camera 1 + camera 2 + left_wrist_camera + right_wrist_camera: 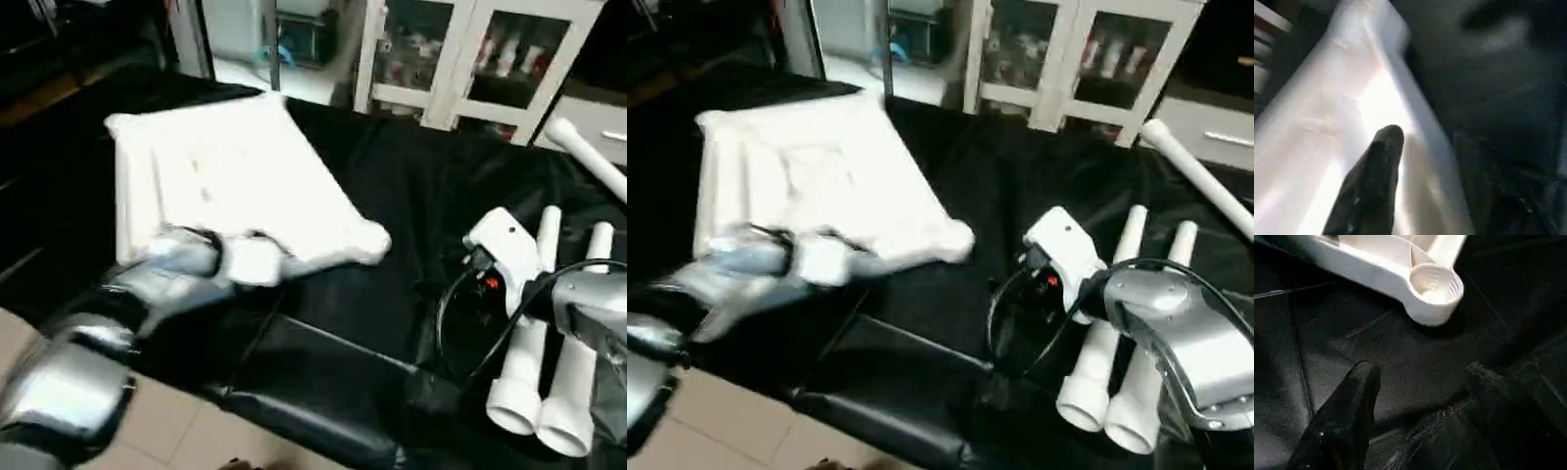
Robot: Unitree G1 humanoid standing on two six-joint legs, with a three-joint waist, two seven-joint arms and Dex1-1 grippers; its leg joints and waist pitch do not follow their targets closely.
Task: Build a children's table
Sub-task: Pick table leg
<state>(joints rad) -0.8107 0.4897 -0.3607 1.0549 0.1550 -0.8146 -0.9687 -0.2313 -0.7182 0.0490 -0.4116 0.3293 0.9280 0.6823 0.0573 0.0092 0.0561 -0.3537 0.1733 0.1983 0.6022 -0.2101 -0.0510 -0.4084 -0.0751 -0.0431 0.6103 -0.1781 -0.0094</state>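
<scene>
Gripping the white square top (225,176) by its near rim looks like the step in hand, and it would go best with the left hand (260,262) seated squarely over the rim wall rather than on the rounded corner, then drawing slowly so the panel slides flat on the black-covered tabletop (411,196) without tipping. The top lies underside up, directly against the left hand and stretching away beyond it. That hand has the rim between its fingers, but whether it has closed on the rim I cannot tell. The right hand (1422,372) hangs over bare black cover with its fingers (1359,396) apart and nothing between them. The top's nearest corner socket (1435,284) sits open-mouthed a little ahead of it, not touching. Two white legs (524,362) lie side by side just beside the right hand, and a third leg (588,152) lies farther beyond it.
</scene>
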